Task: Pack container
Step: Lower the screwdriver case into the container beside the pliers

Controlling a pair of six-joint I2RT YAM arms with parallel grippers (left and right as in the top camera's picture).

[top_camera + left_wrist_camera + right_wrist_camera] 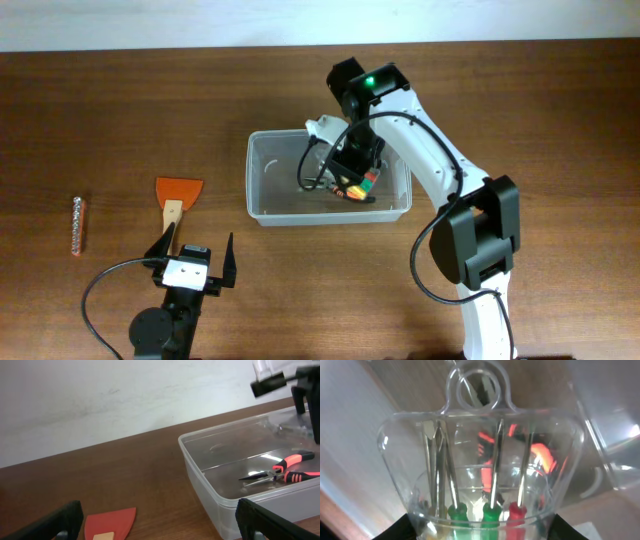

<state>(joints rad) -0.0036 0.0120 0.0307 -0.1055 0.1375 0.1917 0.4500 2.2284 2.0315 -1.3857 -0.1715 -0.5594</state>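
The container is a clear plastic tub at mid-table. Red-handled pliers lie on its floor. My right gripper reaches down into the tub and is shut on a small clear case of bits. In the right wrist view that case fills the frame between the right gripper's jaws, showing yellow, green and red bits, with the pliers' red handles visible through it. My left gripper stands open and holds nothing, just near of an orange scraper. The scraper's blade lies just beyond the left gripper's fingers.
A narrow orange card with a metal strip lies at the far left of the brown wooden table. The container's near wall stands just right of the left gripper. The right arm hangs over the tub.
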